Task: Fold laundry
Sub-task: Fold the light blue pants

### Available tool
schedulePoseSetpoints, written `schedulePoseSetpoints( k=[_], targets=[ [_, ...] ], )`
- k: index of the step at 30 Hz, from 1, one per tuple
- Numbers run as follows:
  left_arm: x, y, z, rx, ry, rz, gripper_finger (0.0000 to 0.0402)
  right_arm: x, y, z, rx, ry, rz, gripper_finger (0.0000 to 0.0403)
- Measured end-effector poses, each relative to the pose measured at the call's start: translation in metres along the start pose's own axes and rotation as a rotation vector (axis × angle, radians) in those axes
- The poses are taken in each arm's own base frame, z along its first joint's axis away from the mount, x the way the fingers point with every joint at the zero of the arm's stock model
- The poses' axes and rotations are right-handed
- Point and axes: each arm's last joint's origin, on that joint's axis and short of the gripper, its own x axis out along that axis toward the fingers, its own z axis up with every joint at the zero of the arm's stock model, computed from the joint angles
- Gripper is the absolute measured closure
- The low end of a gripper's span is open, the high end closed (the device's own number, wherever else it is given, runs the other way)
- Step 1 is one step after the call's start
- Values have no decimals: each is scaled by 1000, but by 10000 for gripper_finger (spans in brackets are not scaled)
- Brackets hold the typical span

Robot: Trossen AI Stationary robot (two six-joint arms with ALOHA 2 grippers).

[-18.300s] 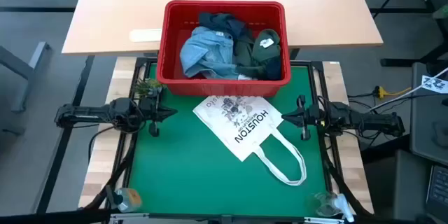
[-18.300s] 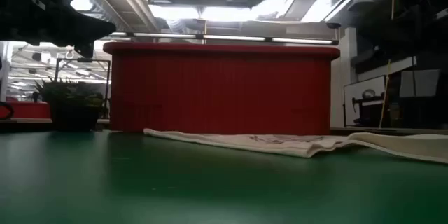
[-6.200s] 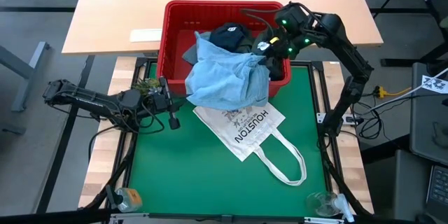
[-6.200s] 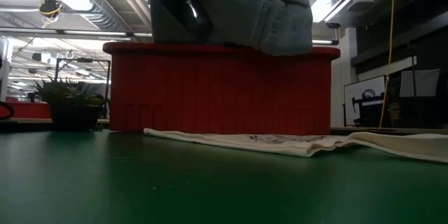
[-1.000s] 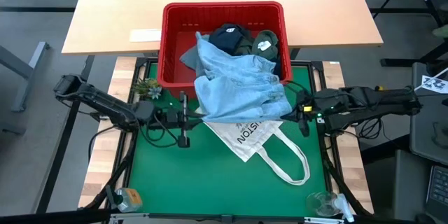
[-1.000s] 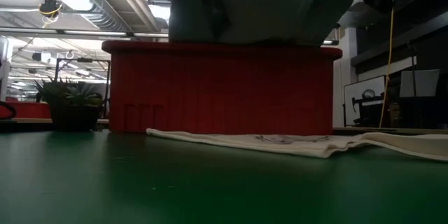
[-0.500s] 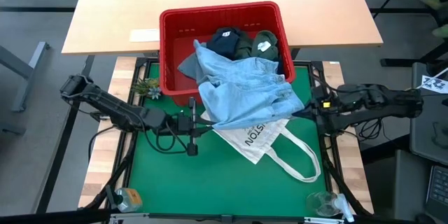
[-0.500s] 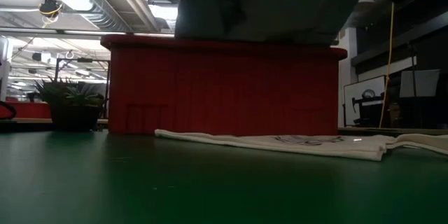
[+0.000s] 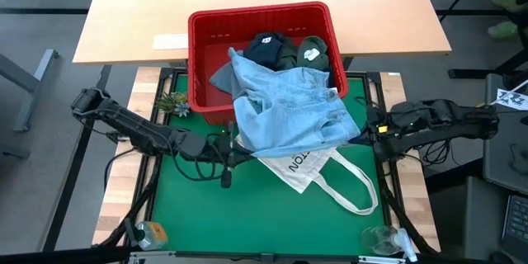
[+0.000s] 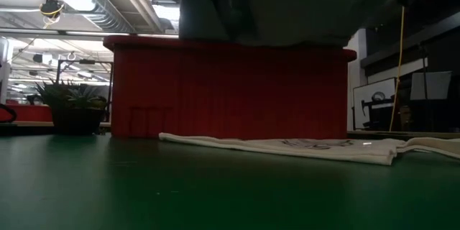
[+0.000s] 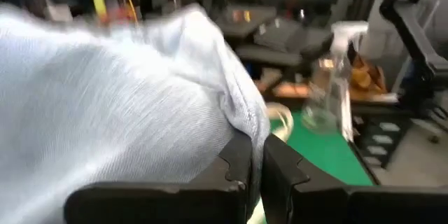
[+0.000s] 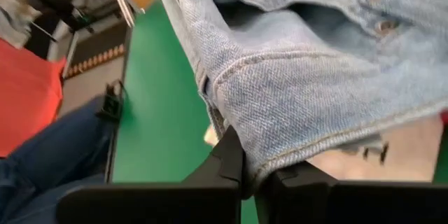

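Denim, a light blue garment (image 9: 289,115), hangs clenched between left end effector (image 9: 233,152) and right end effector (image 9: 369,130); its trailing edge could snag the red slotted basket (image 9: 198,66).

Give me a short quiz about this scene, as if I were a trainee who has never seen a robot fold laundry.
1. True or false: the light blue denim garment lies flat on the green mat.
2. Which things remain in the red basket?
A. a navy garment and an olive garment
B. the tote bag
C. nothing
3. Fill in: the left gripper and right gripper are each shut on the ____ garment.

Key:
1. False: it hangs stretched between both grippers, above the HOUSTON tote bag.
2. A
3. denim
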Motion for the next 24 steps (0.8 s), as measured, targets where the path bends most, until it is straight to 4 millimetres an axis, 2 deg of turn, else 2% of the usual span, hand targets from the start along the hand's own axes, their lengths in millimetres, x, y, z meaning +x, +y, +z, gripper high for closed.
schedulePoseSetpoints(
  k=[9, 15, 19, 24],
  targets=[
    [0, 5, -12, -239, 122, 43, 386, 17, -3, -3, 29, 127, -96, 393],
    [0, 7, -13, -271, 130, 41, 327, 30, -6, -6, 29, 253, -171, 394],
    [0, 7, -12, -233, 126, 47, 283, 35, -9, -11, 26, 338, -255, 396],
    [2, 16, -10, -212, 74, 179, 258, 39, -12, -14, 15, 398, -338, 390]
  ],
)
